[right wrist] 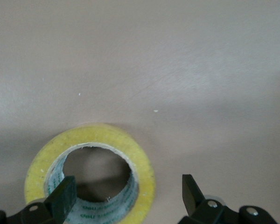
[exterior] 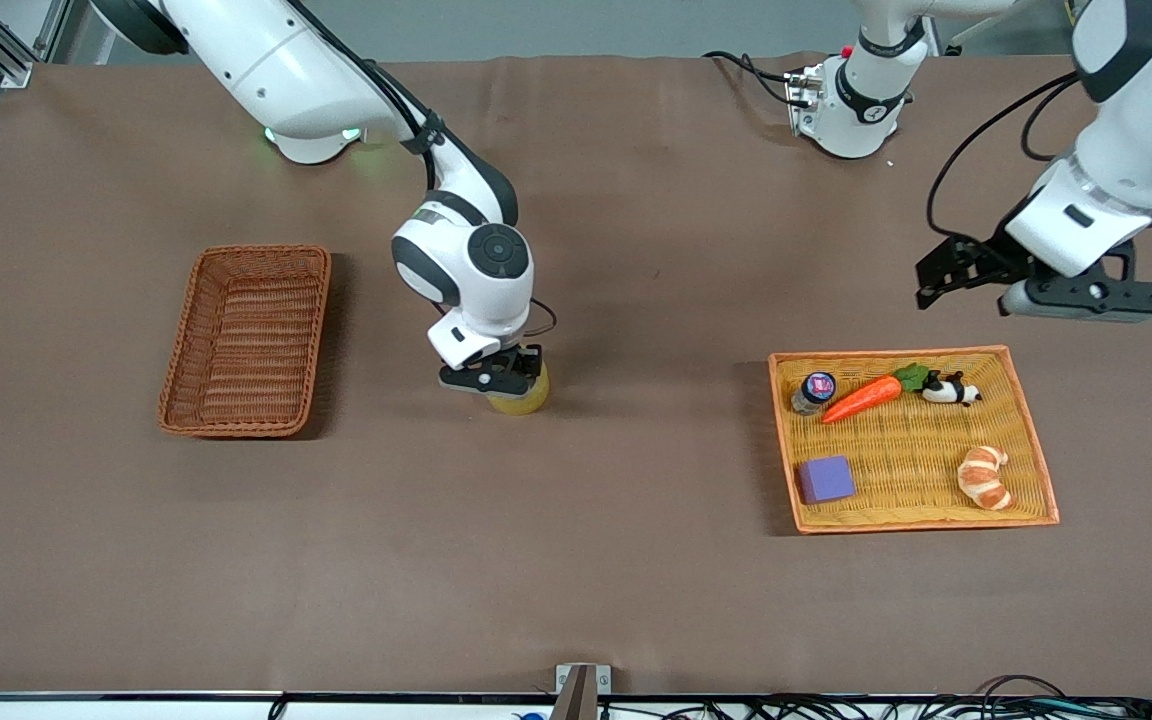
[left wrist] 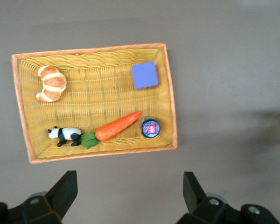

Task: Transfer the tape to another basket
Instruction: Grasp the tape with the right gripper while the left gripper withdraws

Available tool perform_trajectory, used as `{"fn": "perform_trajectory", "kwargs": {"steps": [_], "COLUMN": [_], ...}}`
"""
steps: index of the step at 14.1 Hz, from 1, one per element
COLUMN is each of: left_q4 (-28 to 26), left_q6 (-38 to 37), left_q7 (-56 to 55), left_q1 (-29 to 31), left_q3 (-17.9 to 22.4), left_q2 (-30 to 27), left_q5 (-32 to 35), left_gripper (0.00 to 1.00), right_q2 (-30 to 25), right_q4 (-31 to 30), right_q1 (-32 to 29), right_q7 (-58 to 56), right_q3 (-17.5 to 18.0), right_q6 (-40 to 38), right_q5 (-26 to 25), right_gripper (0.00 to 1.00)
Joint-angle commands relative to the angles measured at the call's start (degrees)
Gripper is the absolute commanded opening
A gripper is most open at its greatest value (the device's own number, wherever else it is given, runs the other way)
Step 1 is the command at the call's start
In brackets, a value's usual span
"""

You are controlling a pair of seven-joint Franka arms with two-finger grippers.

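Observation:
The tape (exterior: 528,400), a yellowish ring, lies flat on the brown table near its middle, between the two baskets. My right gripper (exterior: 496,384) is low over it. In the right wrist view the right gripper (right wrist: 127,184) is open, with one finger over the ring's hole and the other outside, so the tape's wall (right wrist: 144,172) stands between them. The reddish-brown wicker basket (exterior: 181,350) stands empty toward the right arm's end. My left gripper (exterior: 931,290) hangs open and empty above the table beside the yellow tray; it also shows in the left wrist view (left wrist: 130,179).
The yellow tray (exterior: 896,352) with an orange rim holds a dark-lidded jar (exterior: 816,388), a carrot (exterior: 861,398), a panda toy (exterior: 951,390), a croissant (exterior: 984,477) and a purple block (exterior: 826,479). The left wrist view shows the same tray (left wrist: 95,49).

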Motion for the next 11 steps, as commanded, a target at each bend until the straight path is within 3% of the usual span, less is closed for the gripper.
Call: {"fn": "perform_trajectory", "kwargs": {"steps": [1,3,7,9,11], "left_q4": [-1.8,-2.0,-2.5,-3.1,-3.1], "left_q6": [1.0,-0.5,0.0,0.1,0.7], "left_q7": [0.6,0.3,0.0,0.0,0.0], "left_q1": [0.4,0.4,2.4,2.4,2.4], "left_q3": [-0.8,-1.5,-2.3,-2.4,-2.4], "left_q2": [-1.1,-1.2,-1.7,-2.0,-1.9], "left_q5": [1.6,5.8,2.2,2.0,2.0], "left_gripper": [1.00,1.00,1.00,1.00,1.00], "right_q2": [-0.6,-0.5,0.0,0.1,0.5], "right_q4": [-3.0,-4.6,-5.9,-6.1,-6.1], "right_q1": [-0.7,-0.8,-2.0,-2.2,-2.3], "right_q7": [1.6,1.6,1.7,1.8,1.8], "right_q3": [0.2,-0.1,-0.3,-0.3,-0.3], "right_q6": [2.7,5.5,7.8,8.6,9.1], "right_q5": [-4.1,-4.8,-6.8,-7.0,-7.0], "right_gripper": [1.00,1.00,0.93,0.78,0.53]}}
